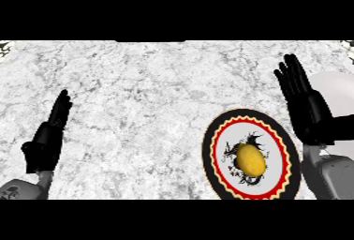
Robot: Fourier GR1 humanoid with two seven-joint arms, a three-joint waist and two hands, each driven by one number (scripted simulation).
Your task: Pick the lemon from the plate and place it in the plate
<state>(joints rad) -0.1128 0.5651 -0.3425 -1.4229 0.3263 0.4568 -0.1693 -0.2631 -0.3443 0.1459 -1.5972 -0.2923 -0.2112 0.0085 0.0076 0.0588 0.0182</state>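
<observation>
The right robot hand (310, 110) is seen at the right side of the marble worktop (152, 89), held open with its fingers straight and pointed away from the robot. Just left of its wrist, a patterned plate (210, 146) with a black rim, a red ring and a yellow zigzag band is set on the worktop. A yellow lemon (250, 160) is laid on its white centre, untouched. A plain white plate (337, 86) is partly hidden behind the right robot hand. The left robot hand (43, 146) is held open at the left, well apart from both plates.
</observation>
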